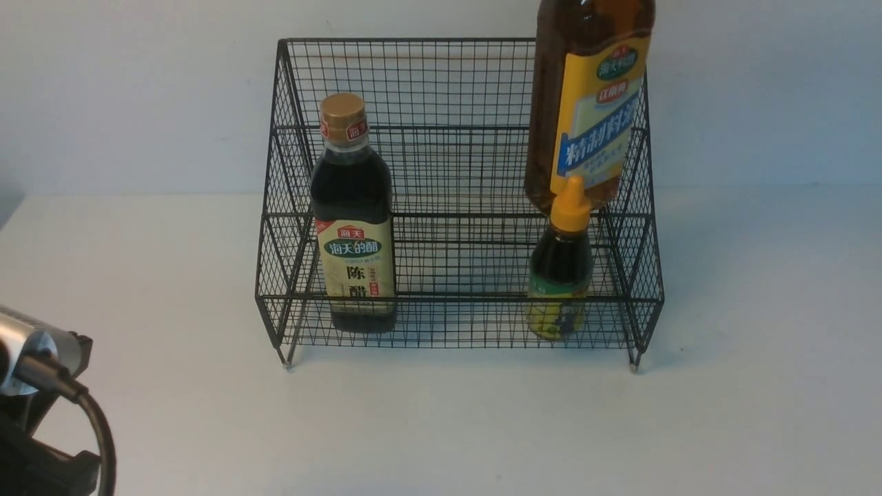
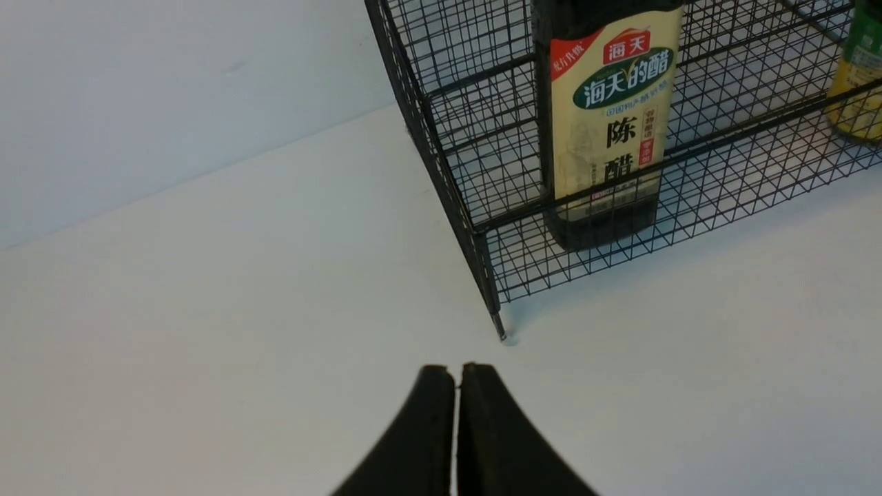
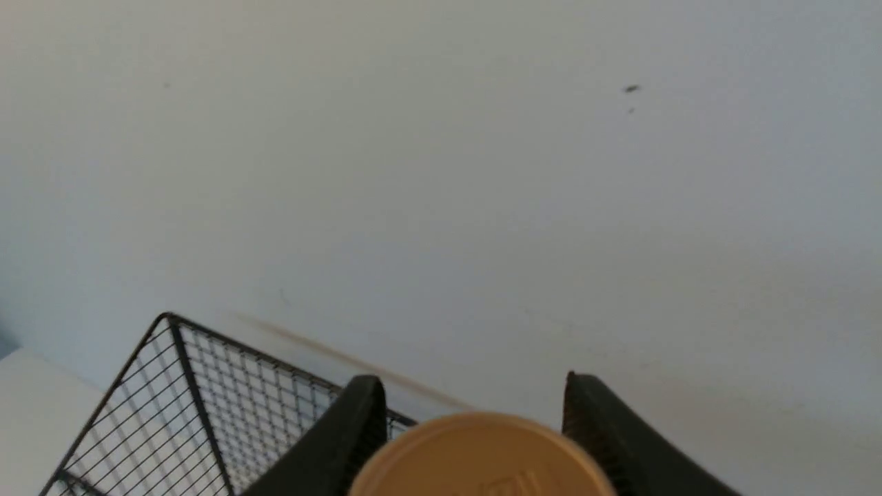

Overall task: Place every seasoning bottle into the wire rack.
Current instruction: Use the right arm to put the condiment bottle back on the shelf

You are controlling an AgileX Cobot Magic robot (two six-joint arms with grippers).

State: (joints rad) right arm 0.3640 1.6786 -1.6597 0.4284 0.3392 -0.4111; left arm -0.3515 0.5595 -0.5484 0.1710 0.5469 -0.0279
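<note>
While the right gripper [image 3: 472,379] is outside the front view, you can read its state from the right wrist view: its two black fingers [image 3: 344,441] stand on either side of the tall amber bottle with the yellow-and-blue label [image 1: 586,103], just under that bottle's round tan cap [image 3: 482,458], clamped on the neck, though the cap hides the contact itself. In the front view this bottle hangs slightly tilted at the right end of the large black wire-mesh two-tier rack [image 1: 413,41]. Its top is cut off by the frame edge and its base sits level with the upper tier; you cannot tell whether the base touches the mesh. In front of it, on the lower tier, stands the small dark squeeze bottle with the orange nozzle [image 1: 561,269], upright, with its nozzle overlapping the amber bottle's base. At the left end of the lower tier stands the dark vinegar bottle with the tan cap and cream label [image 1: 353,227], upright and well apart from the other two. The left gripper [image 2: 456,372] is clenched on nothing, its tips pressed together above the table well to the left of the rack. The rack rests on its small feet on a plain white table [image 1: 441,427], backed by a plain pale wall [image 1: 138,89].
</note>
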